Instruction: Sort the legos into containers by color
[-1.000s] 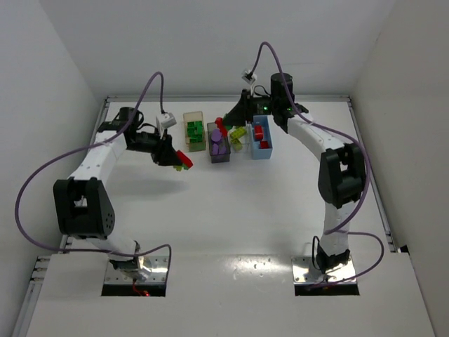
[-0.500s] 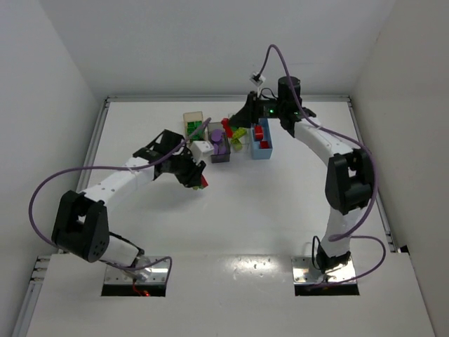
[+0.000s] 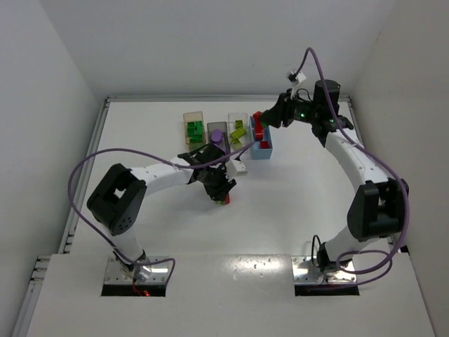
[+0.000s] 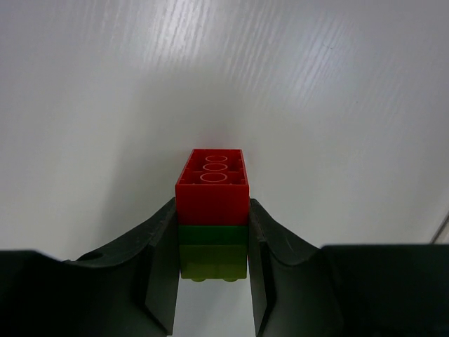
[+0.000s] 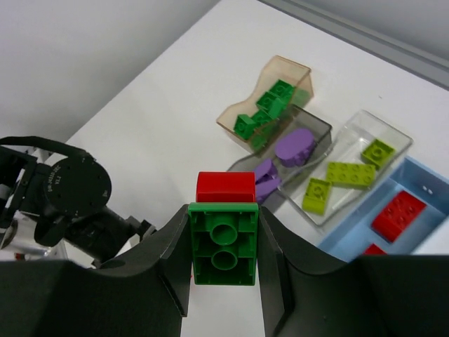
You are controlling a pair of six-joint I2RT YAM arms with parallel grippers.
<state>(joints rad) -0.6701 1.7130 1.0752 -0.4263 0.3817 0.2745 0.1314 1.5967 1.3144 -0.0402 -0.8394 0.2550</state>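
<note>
White table [image 3: 280, 203] carries four bins [image 3: 193, 114] at upper middle of the overhead view; left fingers [image 4: 163, 267] clamp a red-green-lime stack [image 4: 212, 193] over the table at centre, right fingers [image 5: 175, 260] clamp a green-and-red pair [image 5: 224, 246] at the blue bin [image 3: 263, 155]. Split each stack before dropping, one colour per bin
</note>
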